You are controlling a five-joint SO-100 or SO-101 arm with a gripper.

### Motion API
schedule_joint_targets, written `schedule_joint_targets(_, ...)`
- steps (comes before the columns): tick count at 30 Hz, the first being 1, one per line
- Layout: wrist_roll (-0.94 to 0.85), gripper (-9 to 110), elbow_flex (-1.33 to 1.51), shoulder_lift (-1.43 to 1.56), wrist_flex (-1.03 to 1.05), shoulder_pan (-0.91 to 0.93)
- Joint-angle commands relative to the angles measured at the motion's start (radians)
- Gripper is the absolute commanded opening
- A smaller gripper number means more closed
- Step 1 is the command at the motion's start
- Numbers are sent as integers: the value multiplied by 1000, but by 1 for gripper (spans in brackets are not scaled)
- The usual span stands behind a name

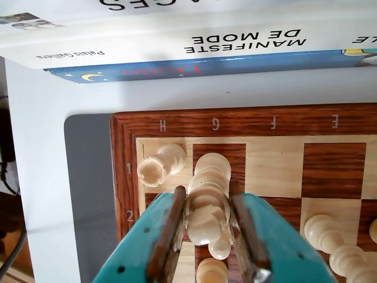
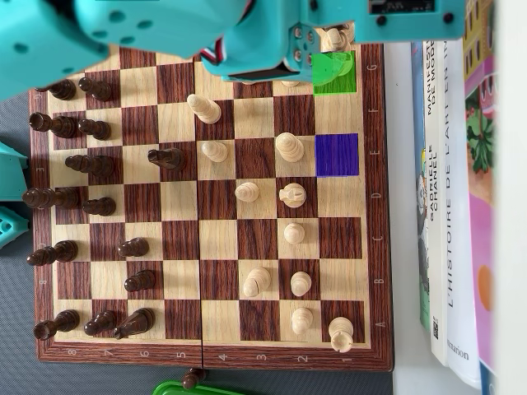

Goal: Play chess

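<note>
Chessboard point(image 2: 372, 206) on grey mat point(image 1: 88, 194), books point(image 2: 461, 206) alongside.

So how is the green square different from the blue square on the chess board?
The green square is bright green, while the blue square is deep blue-purple. The green square sits partly under the robot's gripper, near the top of the overhead view; the blue square lies lower and fully in the open. The green one looks mottled, the blue one flat and even. Both lie in the same right-hand column of the board, but only the blue one looks free of pieces.
</note>
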Motion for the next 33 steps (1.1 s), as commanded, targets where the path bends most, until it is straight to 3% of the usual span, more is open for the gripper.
schedule_joint_targets(1,9,8,9,15,-20,8)
schedule_joint_targets(33,9,9,57,17,-54,8)
